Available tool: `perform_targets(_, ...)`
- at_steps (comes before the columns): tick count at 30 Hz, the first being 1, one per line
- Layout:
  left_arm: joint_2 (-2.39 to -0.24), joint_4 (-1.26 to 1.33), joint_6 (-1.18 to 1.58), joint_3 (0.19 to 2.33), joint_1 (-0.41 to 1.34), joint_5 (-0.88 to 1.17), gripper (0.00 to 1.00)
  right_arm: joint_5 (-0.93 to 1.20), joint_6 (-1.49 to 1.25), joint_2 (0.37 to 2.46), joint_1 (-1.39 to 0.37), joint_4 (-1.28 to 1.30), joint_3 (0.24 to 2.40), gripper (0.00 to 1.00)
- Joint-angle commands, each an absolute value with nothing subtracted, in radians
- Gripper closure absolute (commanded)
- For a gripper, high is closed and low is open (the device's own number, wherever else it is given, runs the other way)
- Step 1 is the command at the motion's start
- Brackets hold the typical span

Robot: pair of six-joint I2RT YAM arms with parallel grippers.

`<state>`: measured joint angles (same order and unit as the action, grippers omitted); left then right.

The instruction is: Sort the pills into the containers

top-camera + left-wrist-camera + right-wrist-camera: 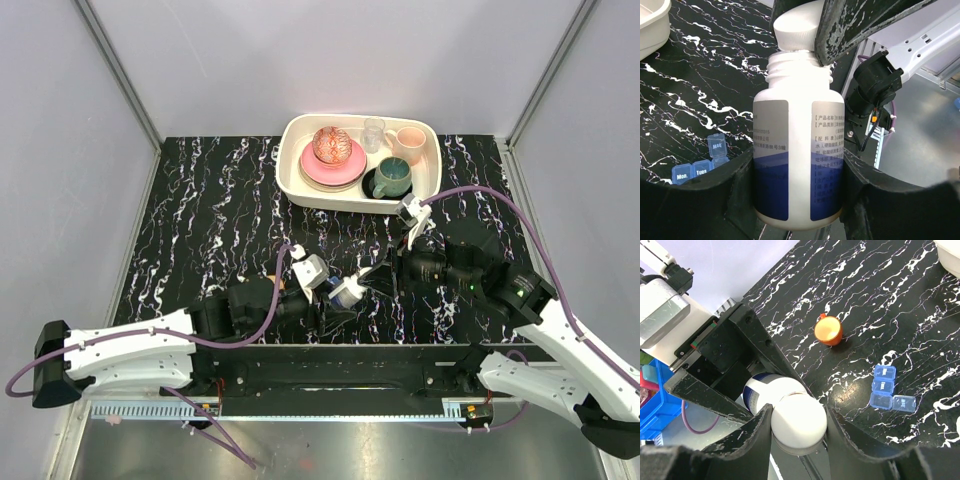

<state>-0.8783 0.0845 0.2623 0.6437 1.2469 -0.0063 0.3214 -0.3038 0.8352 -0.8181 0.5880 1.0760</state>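
Note:
My left gripper is shut on the body of a white pill bottle with a blue label and holds it at the table's front edge. My right gripper is shut on the bottle's white cap. In the left wrist view the cap sits tilted just above the bare threaded neck. The small orange cup stands open on the black marble table. The blue translucent pill box lies near it with one lid open; it also shows in the left wrist view. No pills show.
A white tray at the back holds a pink plate with a red patterned bowl, a teal mug, a pink cup and a clear glass. A blue bin sits beyond the table's front edge.

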Motion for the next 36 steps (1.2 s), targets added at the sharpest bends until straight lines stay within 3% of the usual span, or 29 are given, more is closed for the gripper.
perform_targets(1, -0.897, 0.170, 0.270, 0.672, 1.249, 0.028, 1.00, 0.302, -0.314, 0.830, -0.824, 0.526, 1.100, 1.00)
perform_targets(18, -0.908, 0.176, 0.276, 0.670, 1.249, 0.046, 1.00, 0.192, -0.325, 0.812, -0.824, 0.520, 1.083, 1.00)
perform_targets(36, -0.914, 0.175, 0.272, 0.683, 1.249, 0.041, 1.00, 0.273, -0.321, 0.821, -0.824, 0.518, 1.069, 1.00)
